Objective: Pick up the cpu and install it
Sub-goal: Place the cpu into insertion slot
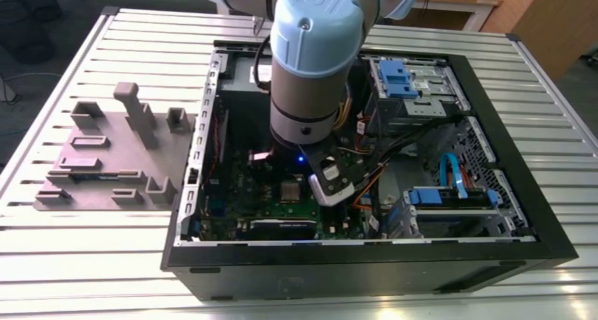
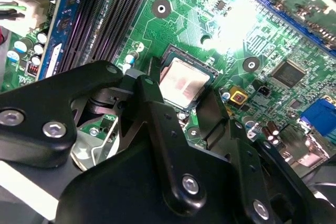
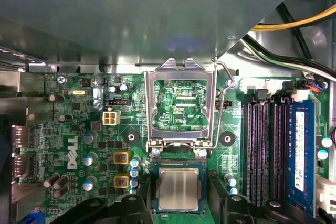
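The end effector (image 3: 178,205) is reached down into an open computer case, and its two black fingers (image 3: 134,205) are spread apart. The cpu (image 3: 178,189) lies directly between them, a flat square chip with a shiny metal top. It sits level in its socket on the green motherboard (image 3: 94,129). Being square, it has no long axis, and two opposite edges run alongside the fingers, one finger near each edge. In the first wrist view a narrow strip of socket shows between each finger and the chip, so the end effector appears to flank the cpu, not pinch it.

Just beyond the chip, the socket's hinged metal frame (image 3: 181,103) stands swung open. To one side run dark memory slots (image 3: 265,145).

In the exterior view the computer case (image 1: 374,271) lies on a ribbed metal bench (image 1: 94,264). A grey parts fixture (image 1: 103,166) rests well apart from the end effector.
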